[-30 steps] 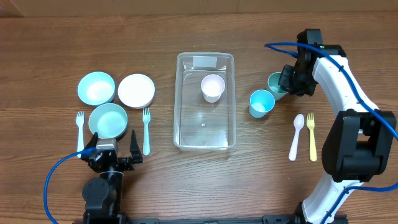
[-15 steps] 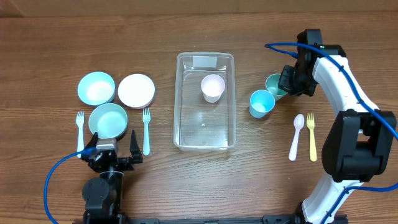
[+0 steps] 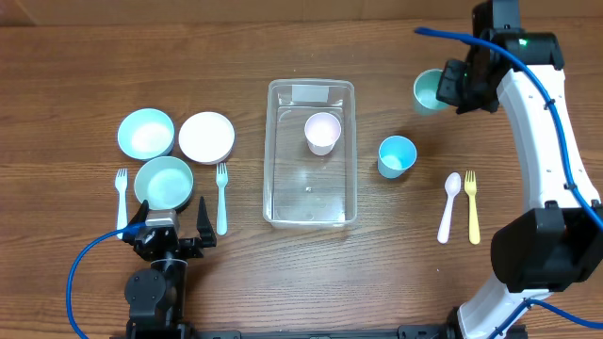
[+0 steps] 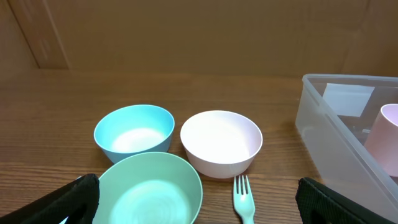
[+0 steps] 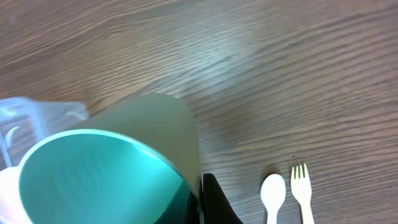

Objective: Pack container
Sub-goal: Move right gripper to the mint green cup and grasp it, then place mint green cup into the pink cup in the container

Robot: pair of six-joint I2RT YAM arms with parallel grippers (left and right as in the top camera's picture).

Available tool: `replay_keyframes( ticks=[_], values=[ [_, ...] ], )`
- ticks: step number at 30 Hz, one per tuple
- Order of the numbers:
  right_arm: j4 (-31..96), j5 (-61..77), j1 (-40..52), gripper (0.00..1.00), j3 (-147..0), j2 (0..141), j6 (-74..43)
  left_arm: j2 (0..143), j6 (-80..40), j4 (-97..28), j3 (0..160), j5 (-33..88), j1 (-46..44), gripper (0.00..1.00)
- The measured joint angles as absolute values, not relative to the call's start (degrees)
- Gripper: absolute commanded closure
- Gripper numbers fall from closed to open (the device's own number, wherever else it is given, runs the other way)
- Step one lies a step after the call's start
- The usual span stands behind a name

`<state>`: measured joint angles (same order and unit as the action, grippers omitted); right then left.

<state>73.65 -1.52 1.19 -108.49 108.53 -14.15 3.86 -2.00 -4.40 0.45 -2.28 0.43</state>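
Note:
The clear rectangular container [image 3: 311,155] stands at the table's middle with a pale pink cup [image 3: 322,132] in it. It also shows at the right of the left wrist view [image 4: 336,124]. My right gripper [image 3: 452,87] is shut on the rim of a teal green cup [image 3: 430,90] and holds it lifted, to the right of the container's far end. The cup fills the lower left of the right wrist view [image 5: 112,168]. A blue cup [image 3: 397,155] stands on the table right of the container. My left gripper [image 3: 171,234] is open and empty near the front edge, in front of a green bowl [image 4: 149,193].
A blue bowl [image 3: 146,133], a white bowl [image 3: 206,137] and the green bowl [image 3: 164,182] sit at left with a white fork [image 3: 121,196] and a mint fork [image 3: 221,196]. A white spoon [image 3: 448,205] and a yellow fork [image 3: 471,205] lie at right.
My right gripper has lifted the teal green cup off the table beside the blue cup and carried it up and away toward the far side. The left arm has not moved.

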Motion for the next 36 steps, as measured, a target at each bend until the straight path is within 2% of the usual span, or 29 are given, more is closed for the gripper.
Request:
replay_keyframes(
  ticks=[16,26,36],
  values=[
    [75.83,-2.55,24.25,0.96,-111.81,108.53,-11.94,3.86,-2.0,-4.4,0.45,-2.28,0.43,0.0],
    [68.25,-3.4,26.02,0.96,-108.4,108.53,-11.97,3.86,-2.0,-4.4,0.45,-2.28,0.43,0.0],
    [67.68,-3.22,26.13,0.96,-106.74,109.12,-11.99,3.86,-2.0,-4.4,0.45,-2.28,0.43,0.0]
  ],
)
